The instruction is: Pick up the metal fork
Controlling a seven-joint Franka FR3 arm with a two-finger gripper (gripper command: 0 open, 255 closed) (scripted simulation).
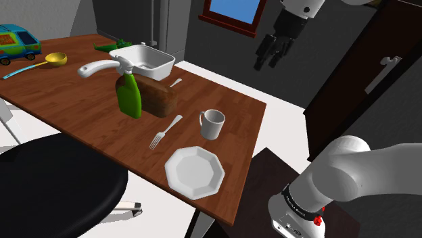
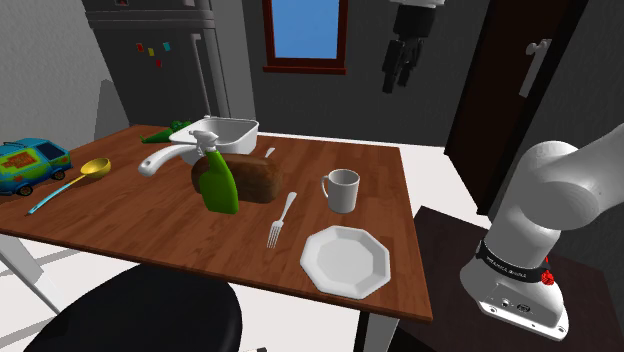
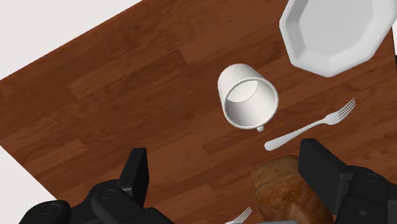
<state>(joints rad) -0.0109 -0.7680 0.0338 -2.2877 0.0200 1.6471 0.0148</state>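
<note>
A silver fork (image 1: 166, 131) (image 2: 282, 218) lies flat on the brown wooden table (image 1: 81, 101), between a brown bread loaf (image 1: 160, 99) and a white plate (image 1: 194, 172). Its tines point toward the table's near edge. In the wrist view the fork (image 3: 312, 125) lies between the loaf (image 3: 286, 191) and the plate (image 3: 334, 32), just past the white mug (image 3: 248, 95). My black gripper (image 1: 270, 51) (image 2: 397, 65) (image 3: 229, 172) hangs high above the table's far side, open, with nothing between its fingers.
A white mug (image 1: 212, 124) stands beside the fork's handle. A green spray bottle (image 1: 127, 93) and a white dish (image 1: 143, 59) sit by the loaf. A second utensil (image 1: 176, 82) lies behind the loaf. A yellow spoon (image 1: 51, 61), a toy van (image 1: 17, 40) and a black chair (image 1: 54, 193) are at the shoulder view's left.
</note>
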